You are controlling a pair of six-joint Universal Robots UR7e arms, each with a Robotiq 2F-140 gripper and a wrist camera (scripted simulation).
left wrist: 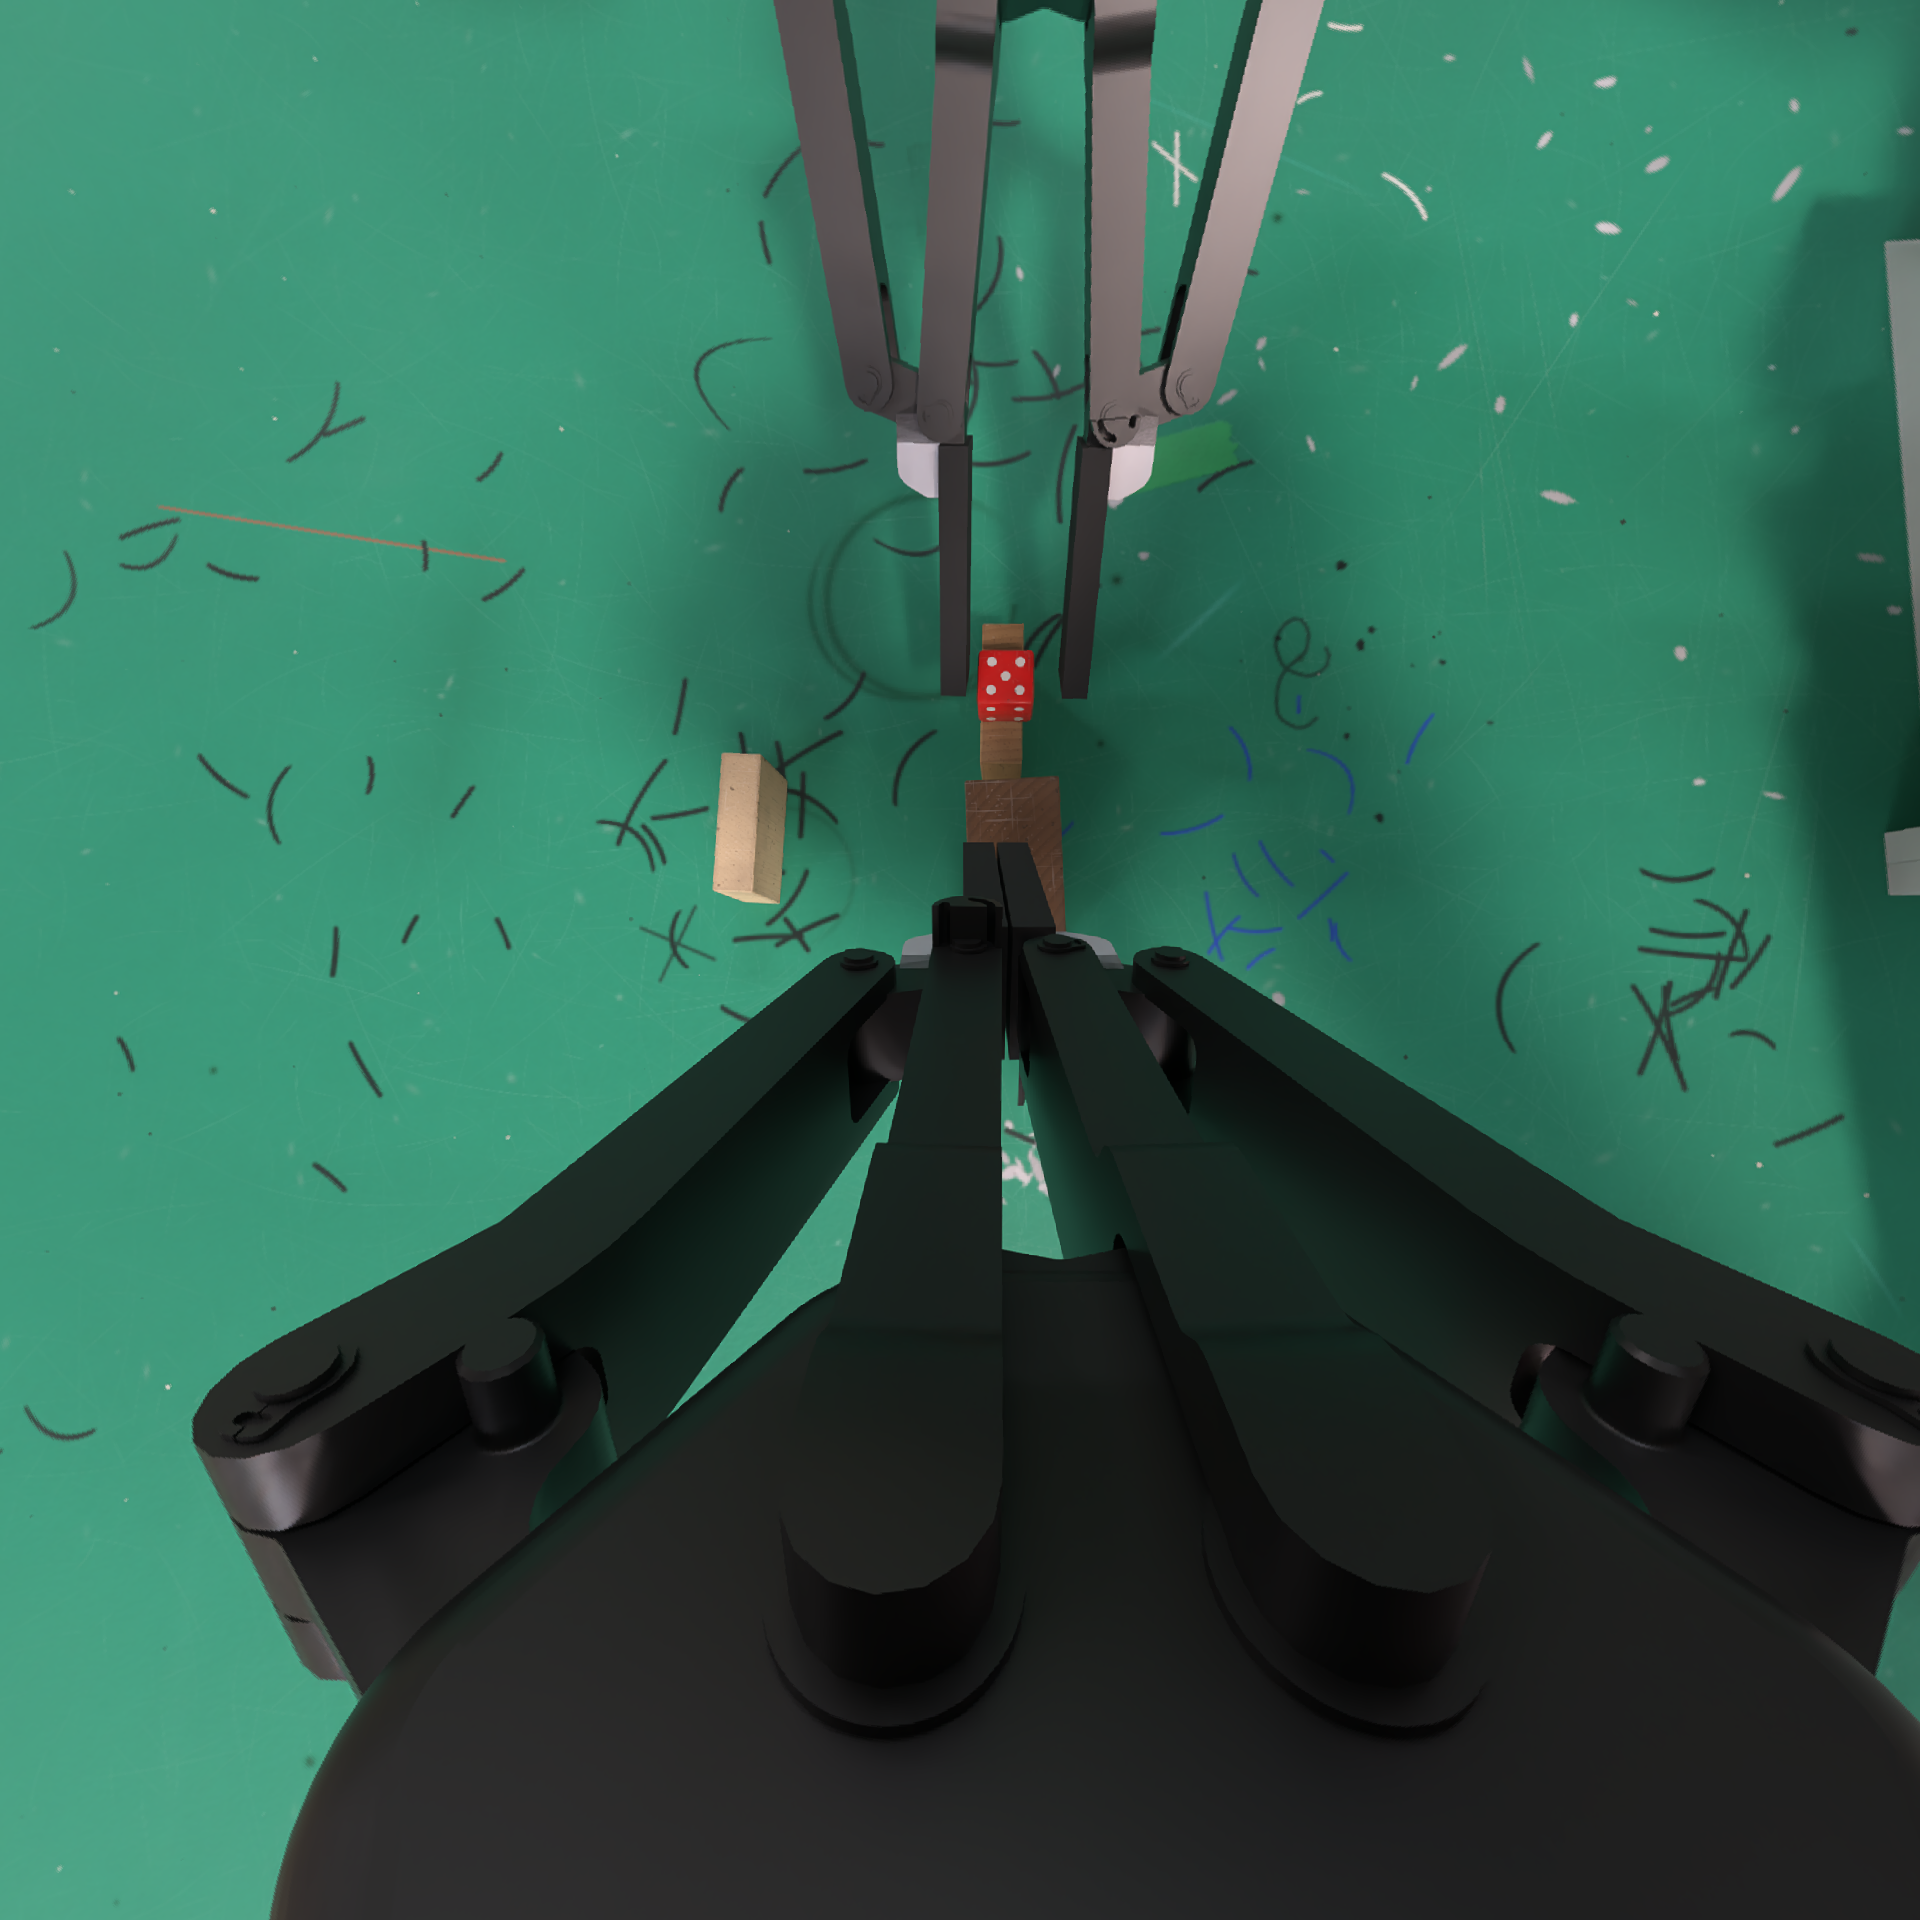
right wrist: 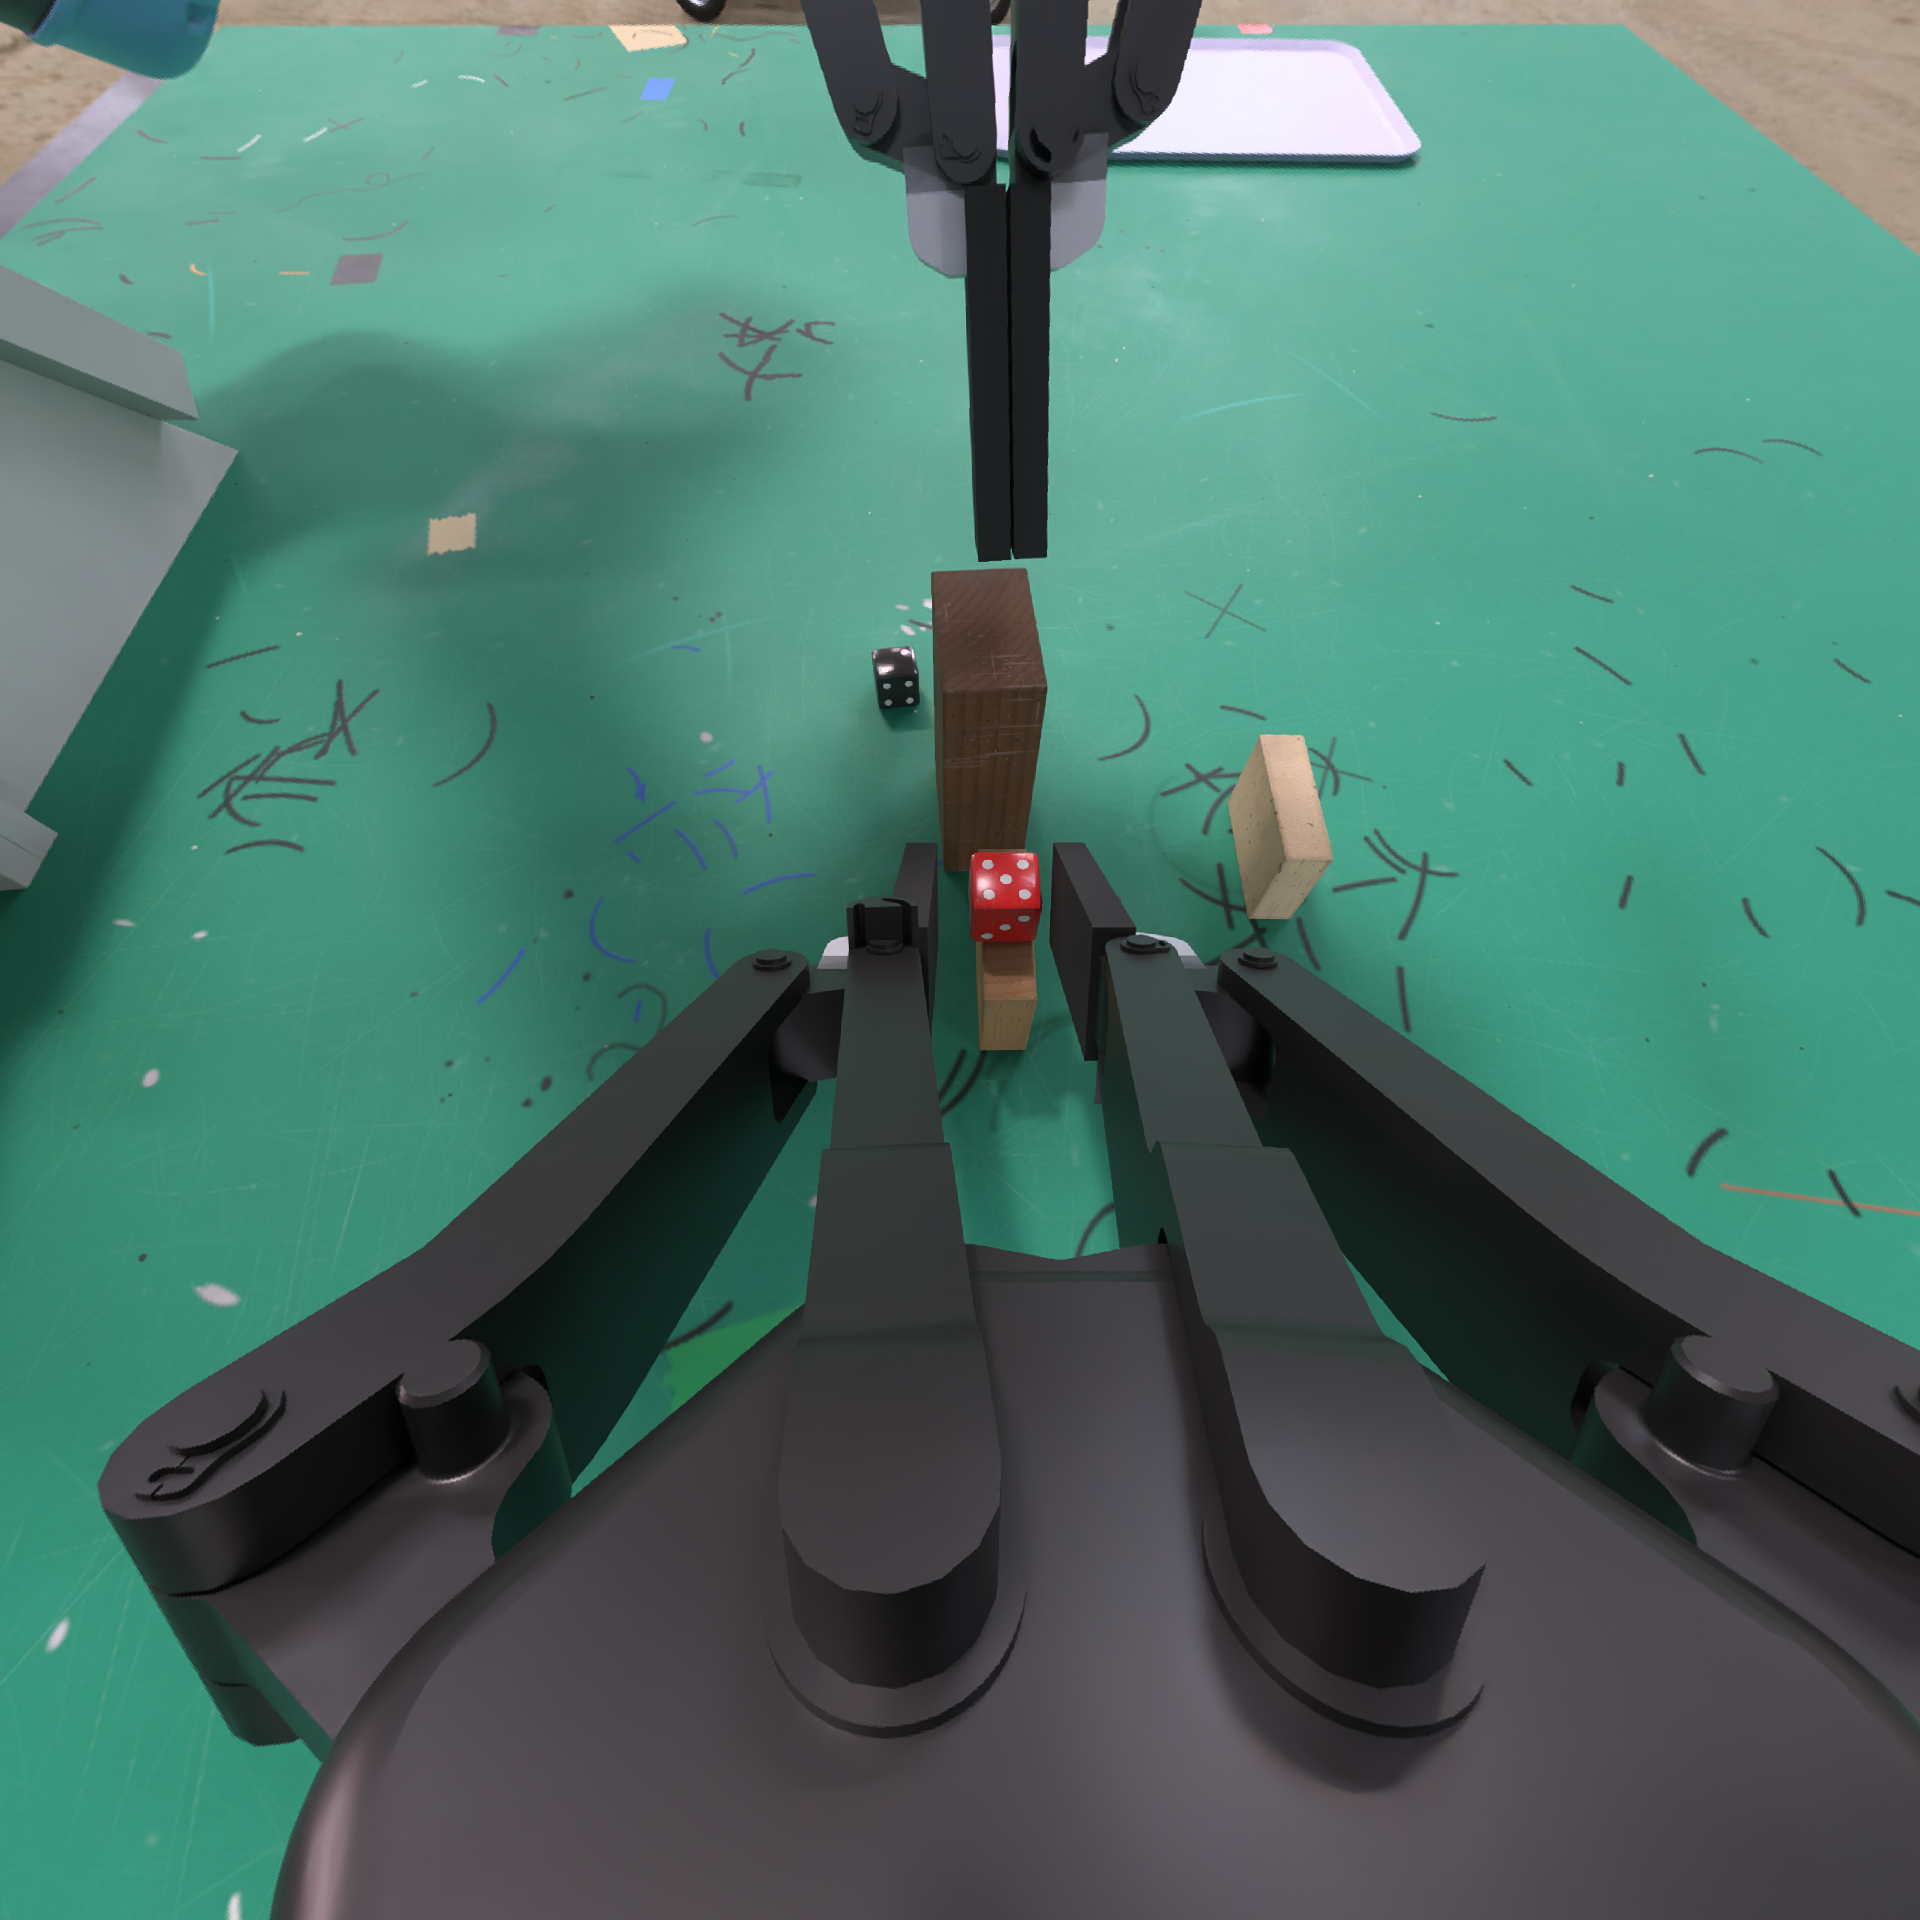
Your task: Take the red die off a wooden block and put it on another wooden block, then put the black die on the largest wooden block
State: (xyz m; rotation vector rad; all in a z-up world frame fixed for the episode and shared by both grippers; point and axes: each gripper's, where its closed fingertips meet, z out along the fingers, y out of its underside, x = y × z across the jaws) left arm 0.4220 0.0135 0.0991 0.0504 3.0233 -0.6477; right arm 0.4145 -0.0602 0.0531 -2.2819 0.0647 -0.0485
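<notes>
black die (right wrist: 896,677), right wrist view only

- Left end effector (left wrist: 1006,883): dark, two fingers pressed together with no gap along the pads; nothing between them. Linkage bars spread wide behind the fingers. Seen from the right wrist view (right wrist: 1010,551), it hangs pointing straight down, fingertips clear of the counter.
- Right end effector (right wrist: 997,904): dark grey, fingers parted with a narrow gap; pads touch nothing. From the left wrist view (left wrist: 1016,691), it points downward, its bars lit pale grey, fingers parallel.
- The two end effectors face each other, near but apart.
</notes>
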